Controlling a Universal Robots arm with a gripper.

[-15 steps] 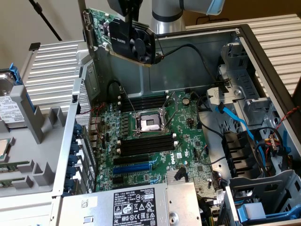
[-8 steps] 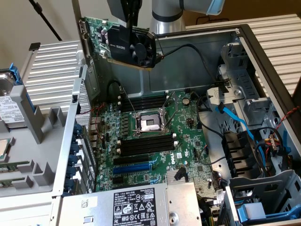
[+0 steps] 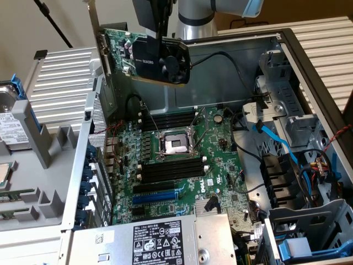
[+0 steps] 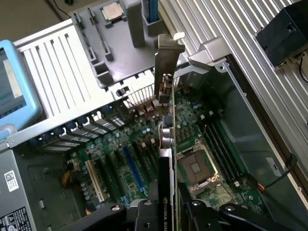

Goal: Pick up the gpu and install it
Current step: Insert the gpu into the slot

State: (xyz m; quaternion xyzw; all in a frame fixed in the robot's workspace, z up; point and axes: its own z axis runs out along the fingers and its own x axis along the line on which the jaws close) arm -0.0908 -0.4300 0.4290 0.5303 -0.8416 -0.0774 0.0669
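- Nearest the exterior camera, the power supply (image 3: 160,240) sits at bottom centre of the frame, its printed label facing up.
- Beyond it the motherboard (image 3: 182,165) lies flat in the open case (image 3: 309,66). The bare socket (image 3: 174,144) is at mid-frame, with black memory slots (image 3: 171,118) above and below it.
- A blue slot (image 3: 160,196) runs across the board just above the power supply.
- At the right of the frame, a blue cable (image 3: 276,141) curves down past the drive bays.
- A drive (image 3: 11,130) rests in a grey tray at the left edge.
- At upper centre the gripper (image 3: 164,52) is clamped on the gpu (image 3: 144,59), holding it in the air over the far end of the case.
- The card is clear of the motherboard and not seated in any slot.
- From this side the card shows its flat face, with green board toward the exterior view's left and black shroud and fan toward the right. It hangs slightly tilted.
- The wrist view looks along the gpu (image 4: 165,173) edge-on, so it reads as a thin dark strip.
- The gripper (image 4: 168,214) has its fingers (image 4: 144,214) pressed against the card's two faces.
- At the card's far end, the silver bracket (image 4: 168,62) stands out against the case's rear wall.
- Past the card's edge lie the motherboard (image 4: 139,163), the blue slot (image 4: 132,166), a white slot (image 4: 95,180) and the socket (image 4: 196,167).
- A loose chip (image 4: 113,10) sits on a grey tray outside the case.
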